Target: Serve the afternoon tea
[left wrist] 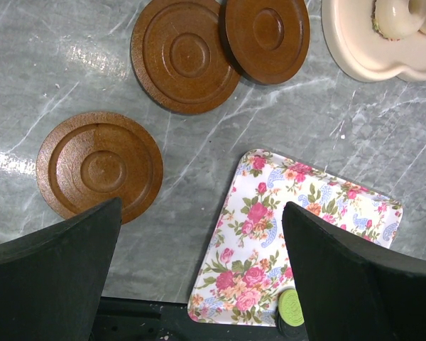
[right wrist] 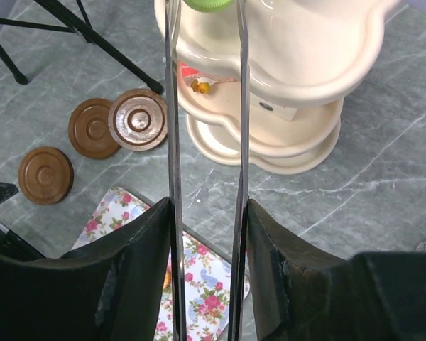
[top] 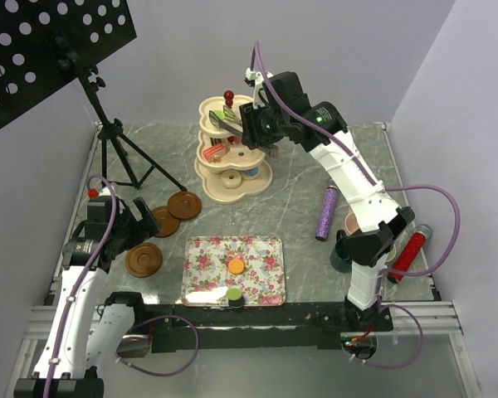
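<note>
1. Nearest, the left pincer [left wrist: 202, 213] is held wide open, empty, by a saucer [left wrist: 99, 167].
2. Farther, tongs [right wrist: 172, 106] are gripped by the right pincer [right wrist: 207, 206], a green macaron [right wrist: 207, 3] between their tips at the cream stand [right wrist: 305, 64].
3. Macaron transfer judged in hand; steady tongs needed next.

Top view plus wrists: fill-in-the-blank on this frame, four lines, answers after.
Brown saucers on the table number ____.
The right gripper clamps metal tongs whose tips flank a ____ macaron.
Mid floral tray lies an ____ macaron.
The left gripper has jaws that stand ____.
Missing: three; green; orange; open.
</note>
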You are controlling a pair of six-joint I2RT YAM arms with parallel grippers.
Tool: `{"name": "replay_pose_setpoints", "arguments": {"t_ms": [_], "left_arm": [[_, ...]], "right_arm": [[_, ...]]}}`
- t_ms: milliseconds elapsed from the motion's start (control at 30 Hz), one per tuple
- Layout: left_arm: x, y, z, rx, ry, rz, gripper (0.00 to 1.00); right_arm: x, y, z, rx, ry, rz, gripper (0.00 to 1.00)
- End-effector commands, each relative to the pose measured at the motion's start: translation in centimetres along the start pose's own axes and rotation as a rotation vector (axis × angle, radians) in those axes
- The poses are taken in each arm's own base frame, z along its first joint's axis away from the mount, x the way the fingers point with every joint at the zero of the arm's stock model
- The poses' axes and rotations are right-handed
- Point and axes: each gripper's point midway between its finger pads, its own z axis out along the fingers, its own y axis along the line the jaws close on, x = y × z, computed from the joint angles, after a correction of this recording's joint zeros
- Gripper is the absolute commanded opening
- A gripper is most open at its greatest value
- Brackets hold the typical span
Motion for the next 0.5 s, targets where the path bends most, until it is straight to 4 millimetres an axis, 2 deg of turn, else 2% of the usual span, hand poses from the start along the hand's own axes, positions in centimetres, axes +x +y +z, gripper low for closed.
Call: {"name": "replay_pose_setpoints", "arguments": {"t_ms": [0, 167, 267, 367, 467], "left_arm": [[-0.3, -0.2, 0.0, 0.005, -0.007, -0.010, 1.00], [-0.3, -0.3, -0.1, 0.011, -0.009, -0.005, 1.00], [-0.3, -0.4, -0.1, 0.019, -0.007, -0.001, 1.00], [-0.4, -0.5, -0.2, 0.023, -0.013, -0.002, 1.00], [-0.5, -0.5, -0.3, 0.024, -0.023, -0.006, 1.00]], "right_arm": [[-2.5, 0.2, -1.4, -0.010, -0.092, 0.010, 0.53], [-2.6, 0.3, -1.5, -0.011, -0.094, 0.021, 0.59], [-2.5, 0.2, -1.5, -0.005, -0.093, 0.032, 0.58], [-3.1, 0.4, -2.3, -0.012, -0.122, 0.038, 0.56], [-4.0, 0.7, -3.9, -0.026, -0.169, 0.032, 0.56]]}}
